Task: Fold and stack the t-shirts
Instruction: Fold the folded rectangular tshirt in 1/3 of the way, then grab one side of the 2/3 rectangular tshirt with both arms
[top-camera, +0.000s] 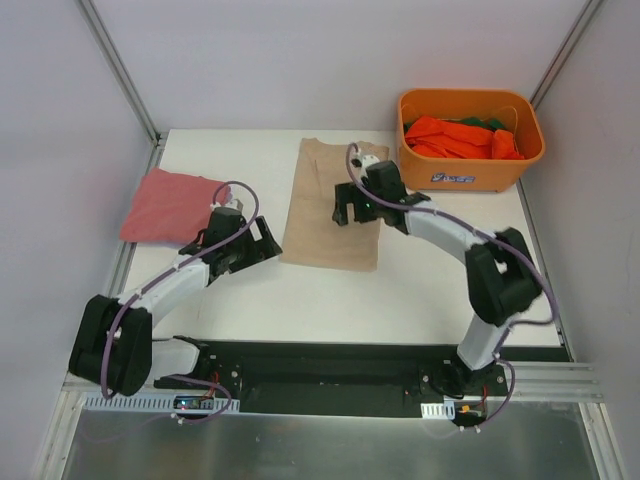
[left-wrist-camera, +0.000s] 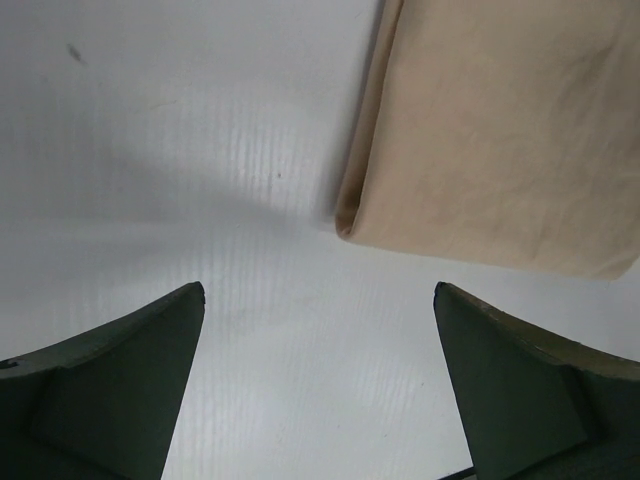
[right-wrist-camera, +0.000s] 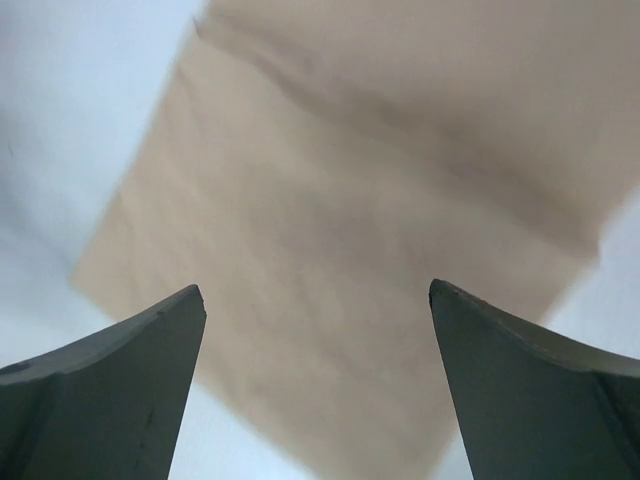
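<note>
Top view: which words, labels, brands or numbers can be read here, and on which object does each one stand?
No text can be read in any view.
White sticker on the front of the orange bin: it carries bluish print, too small to read.
Tan shirt and red shirt: no print or tag shows.

tan t-shirt (top-camera: 322, 222), pinkish-red t-shirt (top-camera: 165, 205), orange bin (top-camera: 420, 165)

Beige t-shirt (top-camera: 315, 215) folded into a long flat rectangle mid-tabletop (top-camera: 420, 290); pinkish-red t-shirt (top-camera: 170, 205) folded flat far left; orange t-shirt (top-camera: 455, 138) and green t-shirt (top-camera: 492, 123) bunched inside bin (top-camera: 460, 172), back right.
</note>
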